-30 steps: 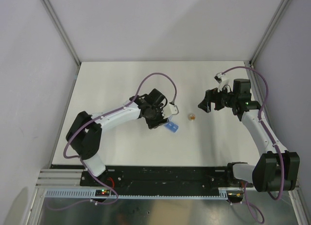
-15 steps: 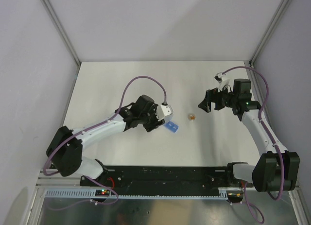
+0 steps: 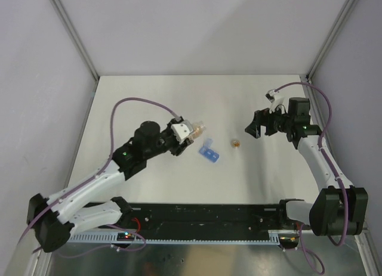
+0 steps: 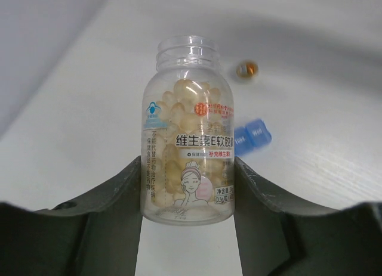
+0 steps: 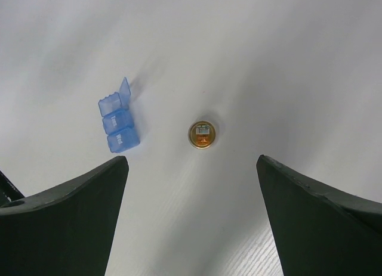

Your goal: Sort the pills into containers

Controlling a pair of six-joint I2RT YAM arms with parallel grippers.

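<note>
Right now the left claw (image 4: 188, 174) pinches a clear plastic bottle of pale capsules (image 4: 188, 97). The light-blue plastic pill box (image 3: 209, 152) lies near on the white worktop (image 3: 149, 97), beside the bottle's open mouth. The right claw (image 3: 250, 130) hangs spread, farther off.

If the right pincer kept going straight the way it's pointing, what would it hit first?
Most likely the small amber bottle, almost centred ahead of the open right pincer; the blue pill box lies off to one side. Depth is unclear.
</note>
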